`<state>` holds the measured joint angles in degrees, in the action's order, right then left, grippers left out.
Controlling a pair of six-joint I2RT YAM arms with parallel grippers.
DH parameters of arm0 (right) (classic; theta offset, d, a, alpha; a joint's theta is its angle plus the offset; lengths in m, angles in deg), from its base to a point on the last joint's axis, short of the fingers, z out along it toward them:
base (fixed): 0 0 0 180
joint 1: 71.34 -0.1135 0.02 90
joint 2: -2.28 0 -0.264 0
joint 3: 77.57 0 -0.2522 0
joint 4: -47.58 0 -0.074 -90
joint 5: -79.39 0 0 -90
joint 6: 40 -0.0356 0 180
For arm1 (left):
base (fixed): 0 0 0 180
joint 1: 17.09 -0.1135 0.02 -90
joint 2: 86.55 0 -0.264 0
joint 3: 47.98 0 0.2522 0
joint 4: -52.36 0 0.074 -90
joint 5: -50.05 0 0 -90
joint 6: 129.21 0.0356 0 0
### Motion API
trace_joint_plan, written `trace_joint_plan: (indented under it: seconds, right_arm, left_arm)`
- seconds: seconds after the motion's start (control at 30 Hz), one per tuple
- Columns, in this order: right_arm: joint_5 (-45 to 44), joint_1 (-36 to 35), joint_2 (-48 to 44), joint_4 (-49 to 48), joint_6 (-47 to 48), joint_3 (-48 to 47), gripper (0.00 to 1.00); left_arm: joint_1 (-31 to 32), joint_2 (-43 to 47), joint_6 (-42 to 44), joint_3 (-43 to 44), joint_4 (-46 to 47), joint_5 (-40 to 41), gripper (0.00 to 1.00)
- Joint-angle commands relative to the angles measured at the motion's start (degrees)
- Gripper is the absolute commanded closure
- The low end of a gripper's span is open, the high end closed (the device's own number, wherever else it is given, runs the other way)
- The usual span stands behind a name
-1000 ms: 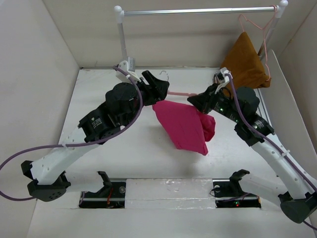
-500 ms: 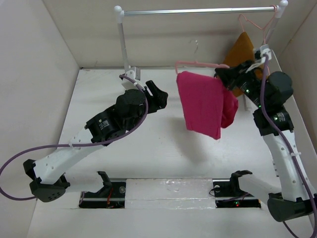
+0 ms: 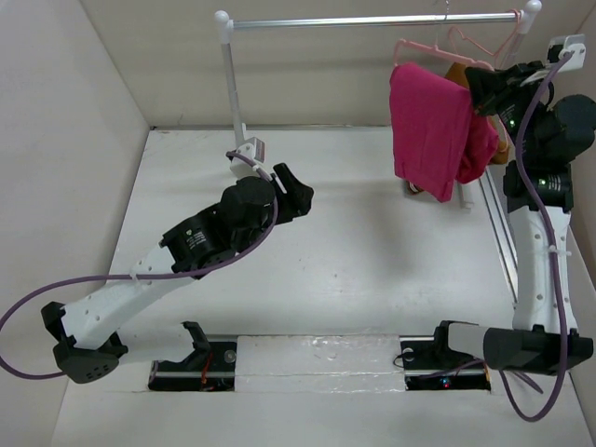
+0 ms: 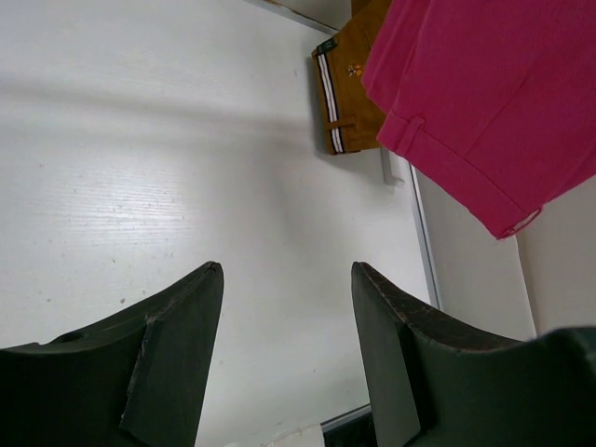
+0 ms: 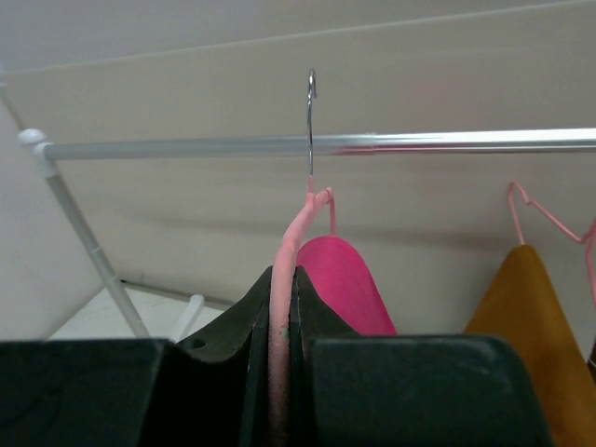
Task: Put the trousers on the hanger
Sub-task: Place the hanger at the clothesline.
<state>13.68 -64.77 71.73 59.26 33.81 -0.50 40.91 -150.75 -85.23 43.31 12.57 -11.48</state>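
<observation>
trousers [image 3: 426, 126]: bright magenta, plain, draped over pale-pink hanger [image 3: 416, 47], 1 o'clock, under silver rail [image 3: 372, 20] | right gripper [image 3: 480, 86]: clenched on hanger arm | left gripper [image 3: 298, 186]: released, empty, centre-table

Folded magenta trousers [image 3: 428, 126] draped over pale-pink hanger [image 5: 291, 233] aloft, metal hook upright.

Robotics lab cell: two white-and-black robot arms [image 3: 140, 279] bolted to a white desk [image 3: 372, 270], boxed by plain white walls [image 3: 65, 140].
</observation>
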Motion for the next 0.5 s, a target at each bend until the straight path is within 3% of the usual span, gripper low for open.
trace_joint_plan:
  seconds: [0.0,0.47]
  right_arm:
    - [-0.1,2.5,1.3,-13.9,-2.2,-6.3,1.00]
    - [-5.7,7.5,8.5,-23.1,-7.5,-5.5,1.00]
  left_arm:
    - [-0.3,1.9,-0.8,-0.4,-0.2,0.1,0.47]
    - [-0.3,1.8,-0.2,0.6,-3.0,1.9,0.47]
